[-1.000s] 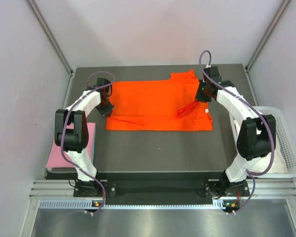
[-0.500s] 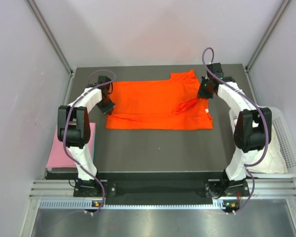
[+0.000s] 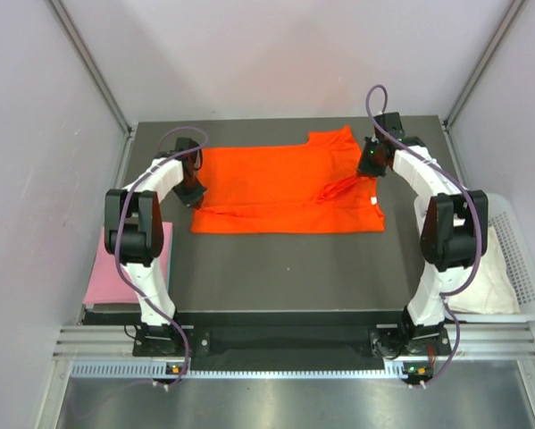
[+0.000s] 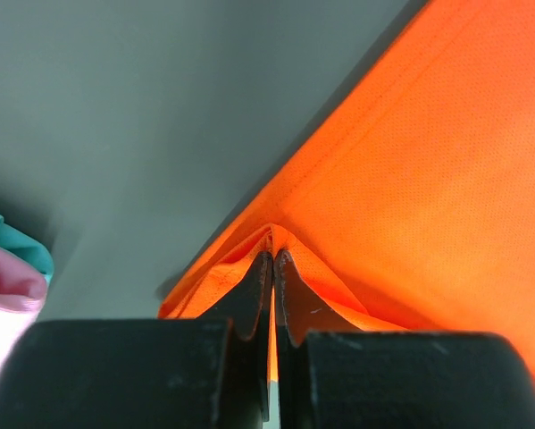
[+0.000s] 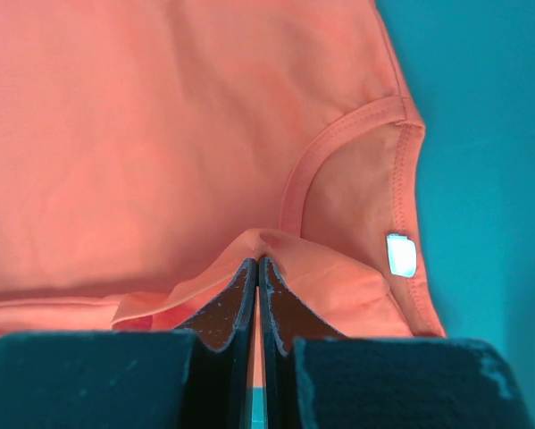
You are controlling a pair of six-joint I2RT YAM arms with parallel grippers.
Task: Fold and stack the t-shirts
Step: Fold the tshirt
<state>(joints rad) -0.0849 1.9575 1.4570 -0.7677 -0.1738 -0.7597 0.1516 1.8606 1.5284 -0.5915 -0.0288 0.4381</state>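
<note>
The orange-red t-shirt (image 3: 280,188) lies spread across the far half of the dark table, its near long edge doubled over. My left gripper (image 3: 194,191) is shut on the shirt's left edge; in the left wrist view (image 4: 273,255) a fold of orange fabric (image 4: 410,161) is pinched between the jaws. My right gripper (image 3: 370,168) is shut on fabric by the collar; the right wrist view (image 5: 258,261) shows the neckline and the small white label (image 5: 399,254). A pale pink t-shirt (image 3: 129,264) lies folded at the table's left. A white t-shirt (image 3: 490,277) lies in the basket.
A white mesh basket (image 3: 522,241) stands at the right edge of the table. Grey booth walls and metal posts close in the back and sides. The dark table top (image 3: 285,268) runs from the shirt to the near edge.
My right gripper has shifted a little towards the back right and drawn the collar fabric with it. My left gripper has edged slightly towards the back with the shirt's left edge.
</note>
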